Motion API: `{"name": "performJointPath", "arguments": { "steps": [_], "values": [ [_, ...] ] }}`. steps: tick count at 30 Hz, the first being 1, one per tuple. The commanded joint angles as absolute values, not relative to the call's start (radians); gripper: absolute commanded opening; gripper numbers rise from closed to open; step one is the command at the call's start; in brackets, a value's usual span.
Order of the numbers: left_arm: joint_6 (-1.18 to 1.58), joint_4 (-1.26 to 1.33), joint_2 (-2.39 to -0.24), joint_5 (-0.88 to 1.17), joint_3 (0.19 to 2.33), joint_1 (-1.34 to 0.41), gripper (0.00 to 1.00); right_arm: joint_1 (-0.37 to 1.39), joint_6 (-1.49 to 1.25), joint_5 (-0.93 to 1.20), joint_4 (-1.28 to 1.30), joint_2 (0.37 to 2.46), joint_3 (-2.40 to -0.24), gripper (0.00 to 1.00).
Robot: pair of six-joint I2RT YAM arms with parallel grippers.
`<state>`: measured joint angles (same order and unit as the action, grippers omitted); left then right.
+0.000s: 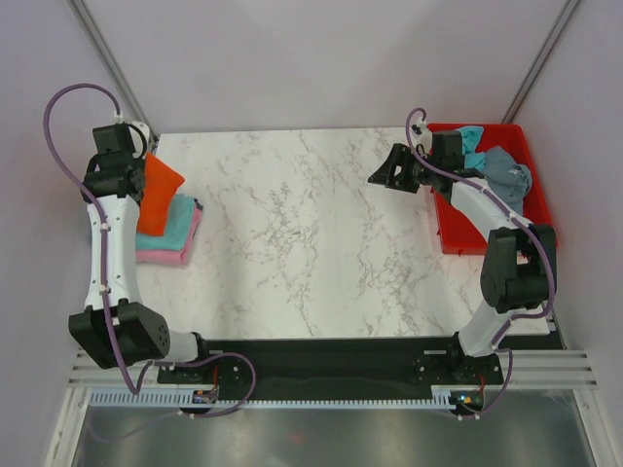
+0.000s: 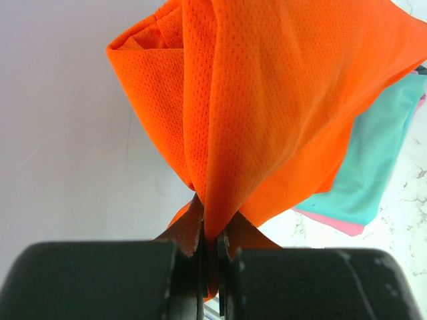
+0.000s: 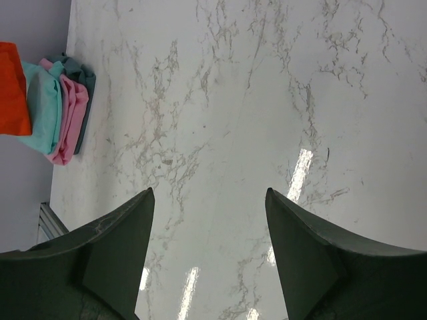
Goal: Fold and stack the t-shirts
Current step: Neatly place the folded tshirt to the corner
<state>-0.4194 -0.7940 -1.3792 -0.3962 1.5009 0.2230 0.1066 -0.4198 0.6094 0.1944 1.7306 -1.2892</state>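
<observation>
My left gripper (image 1: 136,173) is shut on the bright orange t-shirt (image 1: 159,192) and holds it over a stack of folded shirts at the table's left edge: a teal one (image 1: 173,233) above a pink one (image 1: 175,257). In the left wrist view the orange cloth (image 2: 267,100) is pinched between the jaws (image 2: 212,230) and hangs over the teal shirt (image 2: 373,160). My right gripper (image 1: 382,175) is open and empty above the table's back right; its wrist view (image 3: 209,200) shows bare marble and the stack (image 3: 50,107) far off. Grey-blue and teal shirts (image 1: 504,173) lie crumpled in the tray.
A rigid red plastic tray (image 1: 450,233) stands at the table's right edge. The white marble table (image 1: 311,243) spans the middle. Pale walls close in on the left and right.
</observation>
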Motion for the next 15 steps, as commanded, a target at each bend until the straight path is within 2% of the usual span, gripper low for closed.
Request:
{"name": "performJointPath", "arguments": {
  "steps": [1, 15],
  "values": [
    [-0.39, -0.798, -1.371, -0.364, 1.549, 0.221, 0.02, 0.101, -0.426, 0.629, 0.155, 1.697, -1.285, 0.76],
    [-0.345, -0.864, -1.382, -0.302, 1.571, 0.181, 0.02, 0.103, -0.431, 0.627, 0.149, 1.713, -1.289, 0.76]
  ]
}}
